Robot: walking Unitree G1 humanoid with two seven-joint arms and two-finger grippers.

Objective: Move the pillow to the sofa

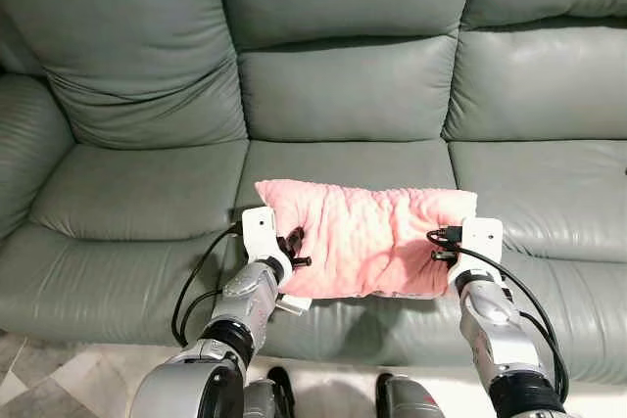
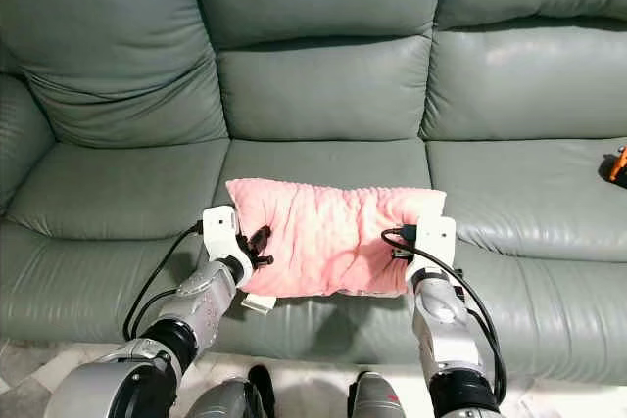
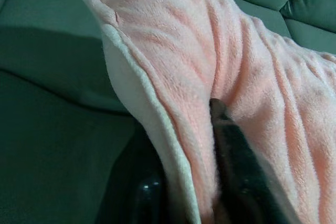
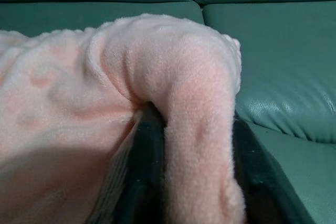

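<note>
Gripping pillow (image 1: 367,237) over sofa (image 1: 343,85).

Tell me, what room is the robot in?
Probably a living room in a home. A big grey-green leather sofa stands ahead, and the left gripper and right gripper hold a fluffy pink pillow over its seat.

Two silver metal arms with black elbow collars, white rectangular wrist housings, looped black cables plugged into each wrist, left pincer (image 1: 294,248) and right pincer (image 1: 443,247) with long black fingers
</note>
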